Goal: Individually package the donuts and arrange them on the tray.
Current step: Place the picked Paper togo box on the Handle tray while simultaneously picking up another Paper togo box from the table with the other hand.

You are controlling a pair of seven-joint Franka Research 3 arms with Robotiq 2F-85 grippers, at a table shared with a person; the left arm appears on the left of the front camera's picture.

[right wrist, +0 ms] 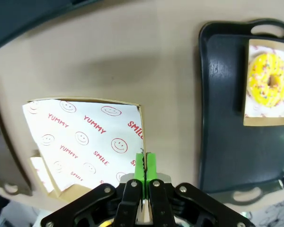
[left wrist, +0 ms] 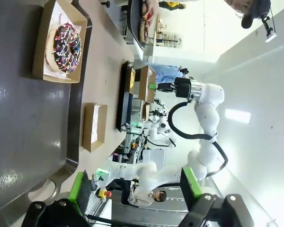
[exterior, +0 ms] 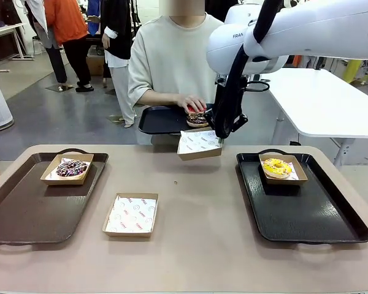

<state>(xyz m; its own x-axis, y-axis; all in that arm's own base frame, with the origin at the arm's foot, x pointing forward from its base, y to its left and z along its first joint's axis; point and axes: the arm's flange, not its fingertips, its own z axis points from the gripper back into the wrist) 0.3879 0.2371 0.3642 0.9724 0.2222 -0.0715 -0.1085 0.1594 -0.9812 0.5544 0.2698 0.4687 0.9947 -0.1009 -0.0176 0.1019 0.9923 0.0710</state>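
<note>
Looking across the worktop [exterior: 190,184], front view: the right tool [exterior: 221,131], pressed together, pinches the rim of a paper-lined box [exterior: 199,145] held above the far edge. A sprinkled chocolate donut [exterior: 72,168] sits boxed on the brown tray [exterior: 24,208], and a yellow donut [exterior: 276,166] sits boxed on the black tray [exterior: 306,214]. An empty box [exterior: 130,214] lies between the trays. The person's hand [exterior: 192,103] rests on a red-topped donut stacked on a sprinkled chocolate donut [exterior: 197,119] on a small tray [exterior: 159,119]. Left wrist view: left tool [left wrist: 135,189] spread, facing the brown tray. Right wrist view: green pads [right wrist: 140,163] meet on the box rim
</note>
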